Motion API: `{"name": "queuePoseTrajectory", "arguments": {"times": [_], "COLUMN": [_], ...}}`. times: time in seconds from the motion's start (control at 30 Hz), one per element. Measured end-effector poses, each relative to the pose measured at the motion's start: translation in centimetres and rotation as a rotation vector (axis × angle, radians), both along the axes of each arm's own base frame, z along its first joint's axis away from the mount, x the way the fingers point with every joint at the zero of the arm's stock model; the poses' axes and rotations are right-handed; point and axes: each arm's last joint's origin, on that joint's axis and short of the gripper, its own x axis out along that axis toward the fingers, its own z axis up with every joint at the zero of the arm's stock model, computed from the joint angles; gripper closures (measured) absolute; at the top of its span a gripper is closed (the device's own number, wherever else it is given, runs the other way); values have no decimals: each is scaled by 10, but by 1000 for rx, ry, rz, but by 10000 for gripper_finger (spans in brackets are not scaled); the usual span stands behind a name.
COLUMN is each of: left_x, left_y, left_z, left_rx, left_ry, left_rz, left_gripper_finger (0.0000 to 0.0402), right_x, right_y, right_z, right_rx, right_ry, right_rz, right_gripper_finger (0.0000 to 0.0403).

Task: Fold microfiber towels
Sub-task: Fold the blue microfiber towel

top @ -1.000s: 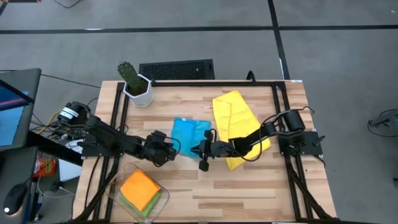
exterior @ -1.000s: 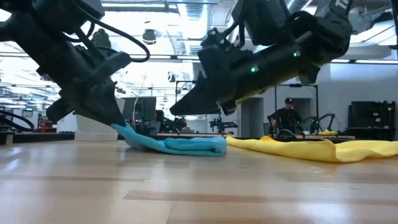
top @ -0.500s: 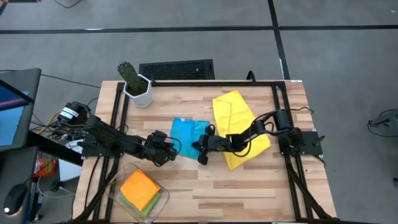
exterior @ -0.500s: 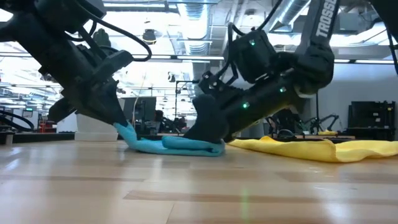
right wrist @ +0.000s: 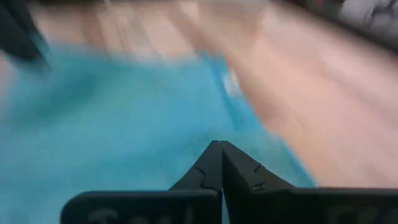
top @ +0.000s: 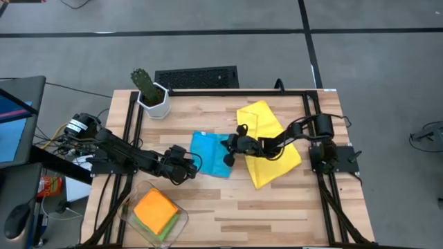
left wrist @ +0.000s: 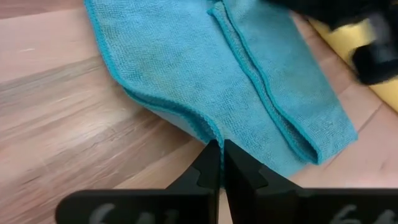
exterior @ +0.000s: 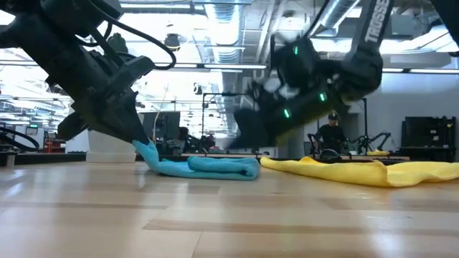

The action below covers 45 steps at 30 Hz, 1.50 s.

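Left hand (left wrist: 221, 163) pressed together, pinching near corner of blue towel (top: 210, 147) a little above table (top: 291, 200); towel lies part-folded ahead of that hand. Right hand (top: 229, 158) lifted just off towel's far edge, fingers shut in its wrist view; cannot tell whether any cloth is caught. Yellow towel (top: 266, 142) spread under right arm, close to blue one but not touching it. Orange towel (top: 156, 209) stacked in tray (top: 181, 220) beside left arm.

To finish this fold well: keep left pinch anchored, carry far edge low and straight over, match hems, avoid dragging yellow towel along.
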Motion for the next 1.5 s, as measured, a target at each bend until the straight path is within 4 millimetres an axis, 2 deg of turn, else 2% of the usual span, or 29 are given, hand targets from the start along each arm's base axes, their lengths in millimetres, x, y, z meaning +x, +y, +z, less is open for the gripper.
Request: {"name": "queuePoseTrajectory", "arguments": {"times": [0.13,0.23,0.3,0.43,0.53,0.63,0.7,0.87,0.97,1.13,1.43,1.5], "left_x": [1,1,1,1,2,2,2,2,3,4,4,4], "left_y": [0,0,0,0,0,0,0,0,0,-1,-1,-2], "left_z": [1,1,1,1,2,2,2,3,3,3,3,3], "left_rx": [-2,0,2,3,19,33,35,33,29,18,1,-6], "left_ry": [-9,-10,-13,-17,-26,-31,-32,-37,-46,-51,-37,-34], "left_rz": [0,0,-3,-2,7,14,14,12,12,5,-25,-30], "left_gripper_finger": [401,401,401,401,401,401,401,401,401,401,401,401], "right_x": [1,1,-1,0,-2,-3,-5,-3,-3,8,19,20], "right_y": [-9,-13,-12,6,33,61,75,96,103,105,120,119], "right_z": [-20,-19,-3,52,59,48,33,10,0,-7,-36,-36], "right_rx": [52,101,107,94,69,55,62,98,89,116,132,155], "right_ry": [44,28,-6,-184,-183,-154,-112,-111,-112,-139,-90,-92], "right_rz": [29,31,28,85,169,193,180,171,157,134,152,135], "right_gripper_finger": [387,386,382,383,388,390,388,386,388,382,387,383]}}
